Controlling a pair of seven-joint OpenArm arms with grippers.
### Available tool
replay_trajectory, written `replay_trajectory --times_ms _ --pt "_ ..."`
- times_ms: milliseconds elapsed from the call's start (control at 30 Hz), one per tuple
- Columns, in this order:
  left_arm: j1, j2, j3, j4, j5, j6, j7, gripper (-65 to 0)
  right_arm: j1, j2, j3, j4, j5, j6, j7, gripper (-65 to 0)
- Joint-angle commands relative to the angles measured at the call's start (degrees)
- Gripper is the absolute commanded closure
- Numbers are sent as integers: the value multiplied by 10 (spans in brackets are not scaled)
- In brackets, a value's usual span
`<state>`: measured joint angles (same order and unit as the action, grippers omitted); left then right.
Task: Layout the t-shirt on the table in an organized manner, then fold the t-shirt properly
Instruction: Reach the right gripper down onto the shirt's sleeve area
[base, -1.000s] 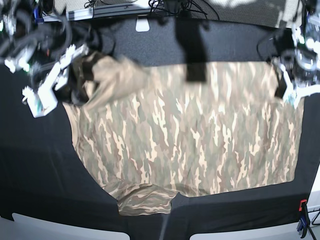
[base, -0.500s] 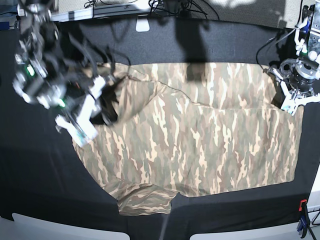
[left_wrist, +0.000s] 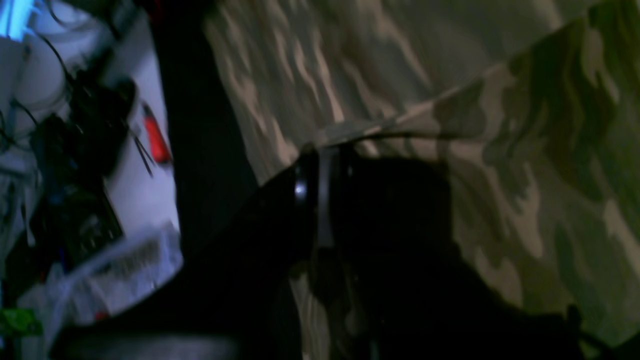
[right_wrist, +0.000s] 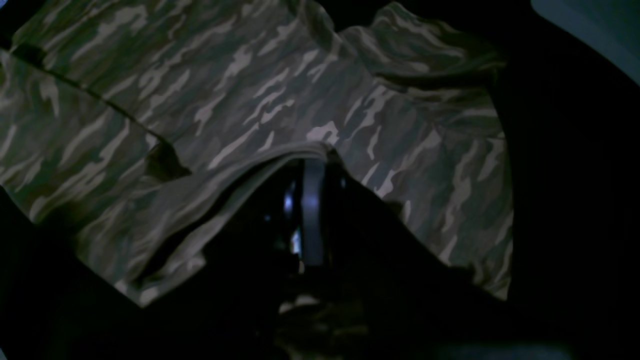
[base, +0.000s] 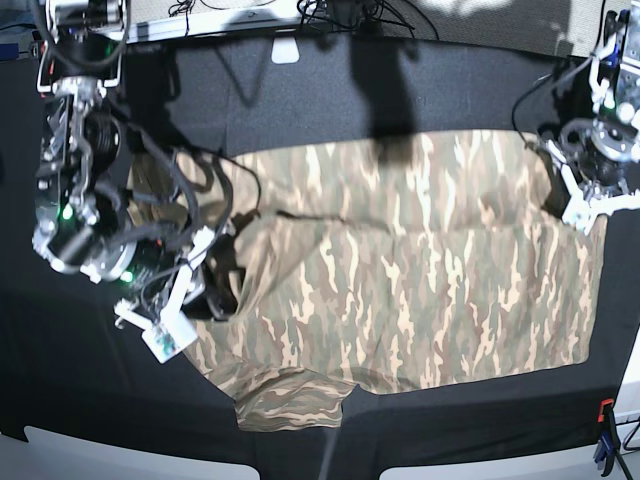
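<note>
On the left of the base view, the right gripper (base: 205, 275) has its fingers pinched shut on the top edge of the t-shirt (base: 400, 300) near the sleeve. That edge is pulled down over the shirt's body. The shirt lies on the black tabletop (base: 80, 400), stretched long from side to side. On the right, the left gripper (base: 565, 205) has its fingers shut on the far top corner, it seems, though the wrist view is dark. Each arm is nearest its own end, so the shirt stretches between them, its top half already being folded downward.
</note>
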<state>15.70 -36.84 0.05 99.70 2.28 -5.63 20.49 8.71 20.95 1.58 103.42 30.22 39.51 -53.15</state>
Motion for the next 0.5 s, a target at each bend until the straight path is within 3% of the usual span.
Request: replay_trajectory --times_ms 0,233,333,467 --pt "-14 -9 -4 3 -6 9 -13 0 17 5 3 4 10 5 16 0" --pt "-46 -9 -4 -37 -44 9 -15 0 19 5 3 -2 10 5 18 0" --pt "-47 -9 -4 -54 -45 9 -41 0 19 5 3 -2 9 5 20 0" --pt "-51 -9 -4 -74 -45 9 -45 0 19 -5 4 -2 -33 5 44 0"
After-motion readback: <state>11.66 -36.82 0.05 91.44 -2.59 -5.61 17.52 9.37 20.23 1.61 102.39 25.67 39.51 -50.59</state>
